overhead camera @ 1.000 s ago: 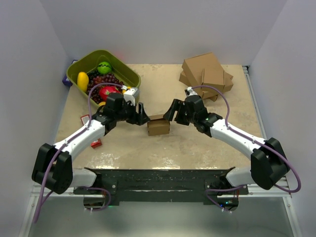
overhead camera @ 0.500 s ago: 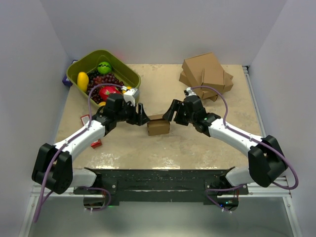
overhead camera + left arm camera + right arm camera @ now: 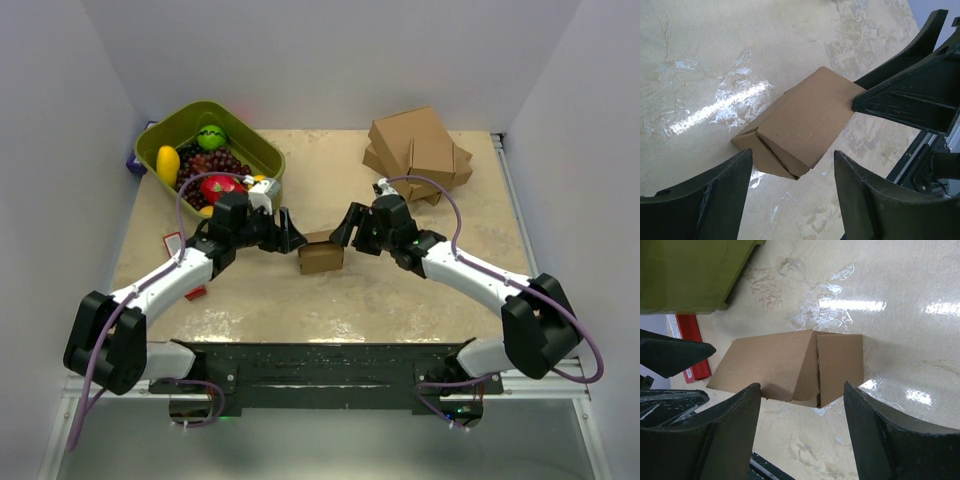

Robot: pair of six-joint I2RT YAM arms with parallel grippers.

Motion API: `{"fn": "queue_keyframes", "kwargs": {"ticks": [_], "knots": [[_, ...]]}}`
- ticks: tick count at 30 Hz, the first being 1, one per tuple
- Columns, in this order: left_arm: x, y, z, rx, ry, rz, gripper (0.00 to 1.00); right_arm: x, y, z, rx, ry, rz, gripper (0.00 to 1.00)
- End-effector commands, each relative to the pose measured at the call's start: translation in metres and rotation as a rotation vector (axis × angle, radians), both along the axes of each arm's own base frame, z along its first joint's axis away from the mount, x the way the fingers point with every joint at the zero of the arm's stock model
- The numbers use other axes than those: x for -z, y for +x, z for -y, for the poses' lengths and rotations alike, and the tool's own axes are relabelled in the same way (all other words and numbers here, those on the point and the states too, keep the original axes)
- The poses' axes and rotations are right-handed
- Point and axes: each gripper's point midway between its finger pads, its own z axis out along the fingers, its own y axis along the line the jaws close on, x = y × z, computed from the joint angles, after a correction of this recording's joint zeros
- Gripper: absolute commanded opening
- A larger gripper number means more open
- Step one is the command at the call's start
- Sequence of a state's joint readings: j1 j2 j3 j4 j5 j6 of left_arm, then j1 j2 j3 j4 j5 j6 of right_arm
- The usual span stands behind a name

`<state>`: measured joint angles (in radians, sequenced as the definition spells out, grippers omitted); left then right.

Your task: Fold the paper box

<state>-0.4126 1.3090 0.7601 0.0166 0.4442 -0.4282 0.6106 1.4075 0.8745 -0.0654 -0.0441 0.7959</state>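
Observation:
The paper box [image 3: 321, 254] is a small brown kraft box lying on the table's middle between both grippers. It shows in the left wrist view [image 3: 800, 122] with an end flap seam facing me, and in the right wrist view [image 3: 790, 367]. My left gripper [image 3: 294, 236] is open just left of the box, touching nothing; its fingers [image 3: 705, 195] frame the box's near corner. My right gripper [image 3: 343, 227] is open just right of the box, a little above it, and its fingers [image 3: 890, 440] frame the box.
A green bin [image 3: 176, 127] of toy fruit stands at the back left. A pile of larger brown cartons [image 3: 418, 148] lies at the back right. A small red object [image 3: 194, 291] lies under the left arm. The table's near edge is a black rail [image 3: 320, 365].
Both grippers have hardly moved; the box has not moved.

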Motion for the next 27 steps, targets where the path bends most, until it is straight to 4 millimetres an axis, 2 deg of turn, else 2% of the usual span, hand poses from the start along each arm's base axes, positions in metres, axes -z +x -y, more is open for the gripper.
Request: {"fn": "queue_keyframes", "kwargs": {"ticks": [1, 12, 21, 24, 27], "knots": [[-0.007, 0.009, 0.001, -0.037, -0.052, 0.034, 0.69, 0.017, -0.001, 0.006, 0.021, -0.037, -0.022, 0.69], [0.020, 0.006, -0.004, -0.081, -0.055, -0.012, 0.66, 0.018, -0.002, 0.006, 0.020, -0.043, -0.022, 0.69], [0.030, 0.004, -0.004, -0.087, -0.057, -0.031, 0.64, 0.019, -0.001, 0.007, 0.022, -0.045, -0.025, 0.68], [0.023, 0.003, 0.000, -0.073, -0.082, -0.024, 0.64, 0.021, -0.001, 0.007, 0.024, -0.050, -0.029, 0.69], [0.007, 0.005, 0.004, -0.066, -0.131, 0.001, 0.67, 0.023, -0.002, 0.007, 0.024, -0.050, -0.032, 0.68]]}}
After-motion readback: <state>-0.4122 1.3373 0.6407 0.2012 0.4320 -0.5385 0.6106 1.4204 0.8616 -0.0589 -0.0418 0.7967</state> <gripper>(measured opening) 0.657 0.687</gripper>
